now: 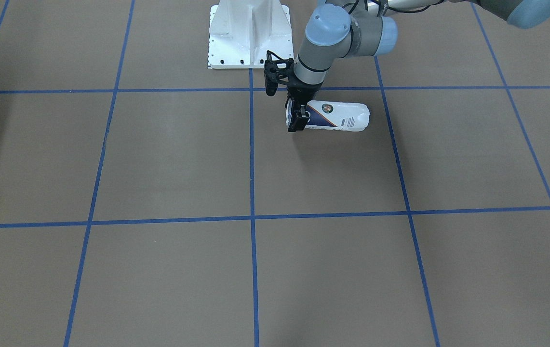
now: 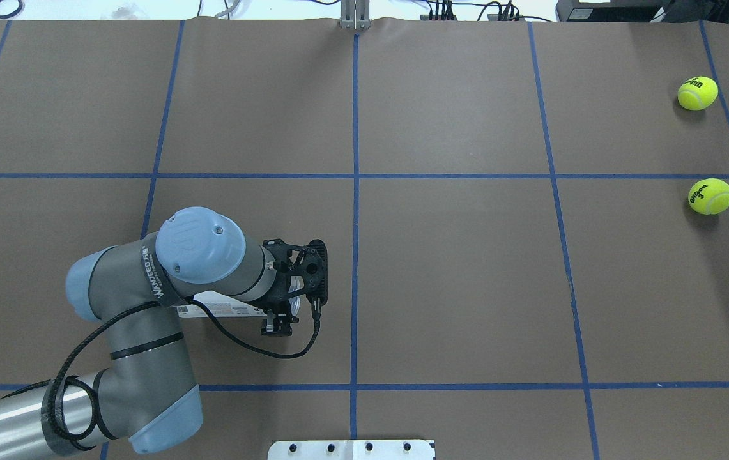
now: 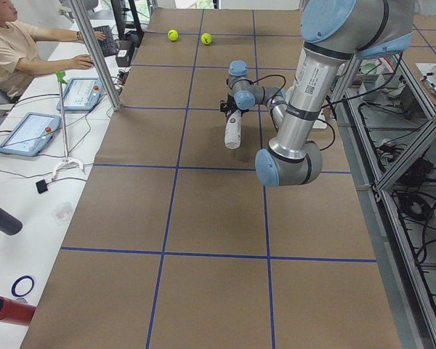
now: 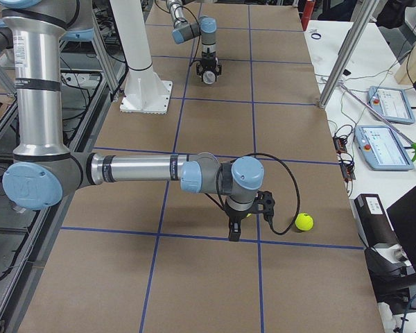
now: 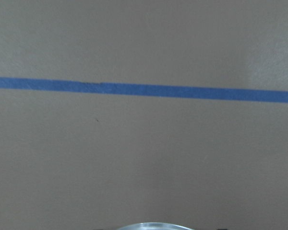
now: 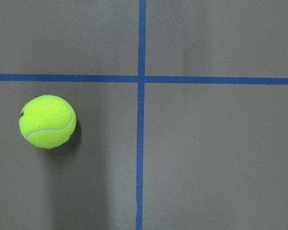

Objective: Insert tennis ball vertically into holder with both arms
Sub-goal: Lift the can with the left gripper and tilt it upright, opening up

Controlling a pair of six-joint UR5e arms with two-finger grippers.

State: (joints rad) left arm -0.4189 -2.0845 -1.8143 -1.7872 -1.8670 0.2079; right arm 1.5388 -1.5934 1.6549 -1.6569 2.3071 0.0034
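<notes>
The holder (image 1: 340, 116), a clear can with a white-and-navy label, is held on its side just above the brown table. My left gripper (image 1: 298, 118) is shut across its open end. In the overhead view my left arm hides most of the holder (image 2: 223, 311) below the left gripper (image 2: 281, 314). The metal rim (image 5: 153, 226) shows at the bottom edge of the left wrist view. My right gripper (image 4: 234, 234) hangs low over the table, beside a tennis ball (image 4: 304, 221); I cannot tell if it is open or shut. The right wrist view shows a tennis ball (image 6: 47, 121) on the table.
Two tennis balls (image 2: 698, 93) (image 2: 710, 196) lie at the table's far right. The white pedestal base (image 1: 248, 33) stands at the robot's side. An operator (image 3: 14, 40) sits at a side bench with tablets (image 3: 30, 132).
</notes>
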